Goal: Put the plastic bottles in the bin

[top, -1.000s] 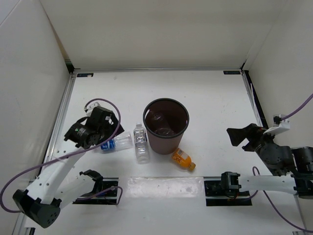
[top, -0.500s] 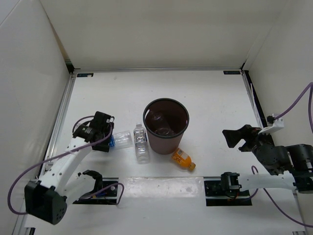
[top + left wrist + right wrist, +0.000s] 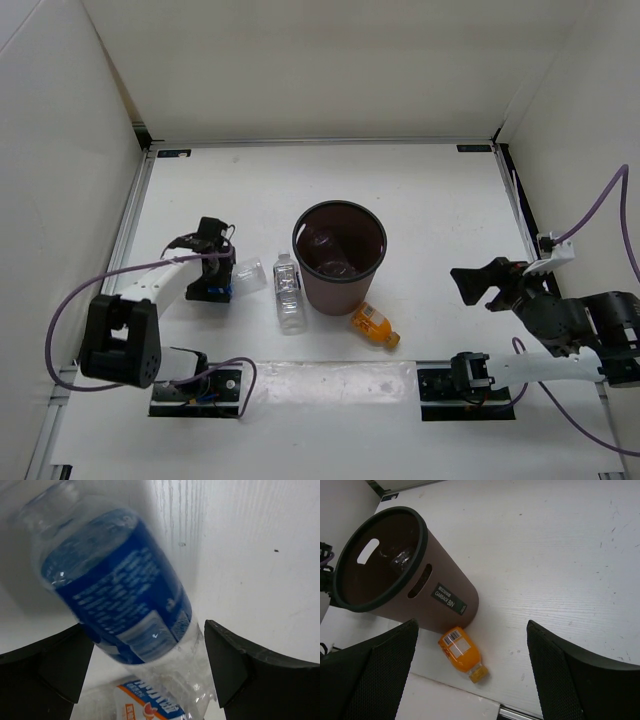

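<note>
The brown bin [image 3: 340,285] stands upright mid-table, with one clear bottle [image 3: 322,240] inside. The blue-label bottle [image 3: 243,279] lies on the table left of the bin. My left gripper [image 3: 213,284] is low at its left end, and in the left wrist view [image 3: 145,630] it is open with a jaw on each side of the blue-label bottle [image 3: 115,585]. A clear white-capped bottle [image 3: 288,292] lies beside the bin. The orange bottle [image 3: 373,325] lies at the bin's front. My right gripper [image 3: 480,283] is open and empty, right of the bin. Its wrist view shows the gripper [image 3: 472,625], the bin [image 3: 445,592] and the orange bottle [image 3: 461,652].
White walls enclose the table on the left, back and right. A metal rail [image 3: 125,240] runs along the left edge. A pale strip [image 3: 335,382] lies at the near edge between the arm bases. A purple cable [image 3: 70,310] loops from the left arm.
My left gripper has dropped from above to table level and now straddles the blue-label bottle, which shifted slightly. My right gripper has drifted a little left and down.
</note>
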